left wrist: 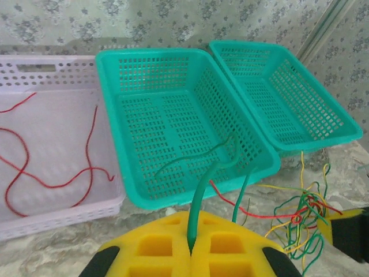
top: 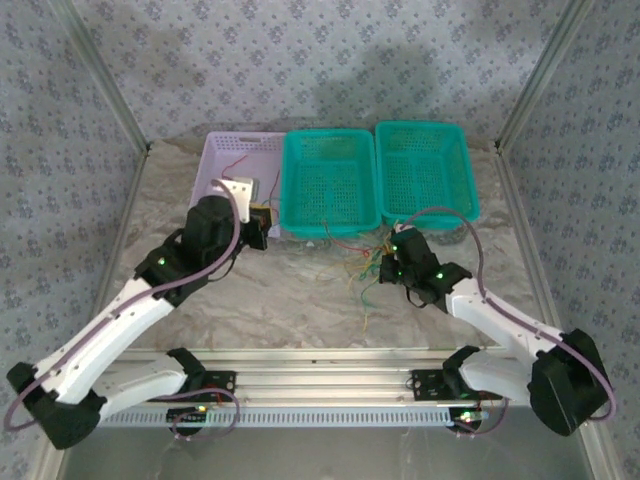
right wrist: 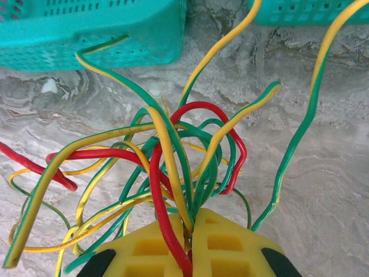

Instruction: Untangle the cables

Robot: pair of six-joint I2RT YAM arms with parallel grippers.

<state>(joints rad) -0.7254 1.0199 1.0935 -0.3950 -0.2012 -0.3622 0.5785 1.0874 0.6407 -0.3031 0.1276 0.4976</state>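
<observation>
We found cables [right wrist: 173, 167] tangled on table [right wrist: 334, 190] before teal basket [left wrist: 150, 53]. We judged them light, springy, slippery; better to take one strand near knot. Our left claw [left wrist: 191, 245] pinched one green cable [left wrist: 198, 202]; right claw [right wrist: 188, 231] clamped whole bunch.

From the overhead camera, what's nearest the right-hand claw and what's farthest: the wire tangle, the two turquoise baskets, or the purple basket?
1. Tangle of cables, clamped in the right gripper itself.
2. Middle teal basket and right teal basket, just behind it: too close to call.
3. Purple basket, far left.
</observation>
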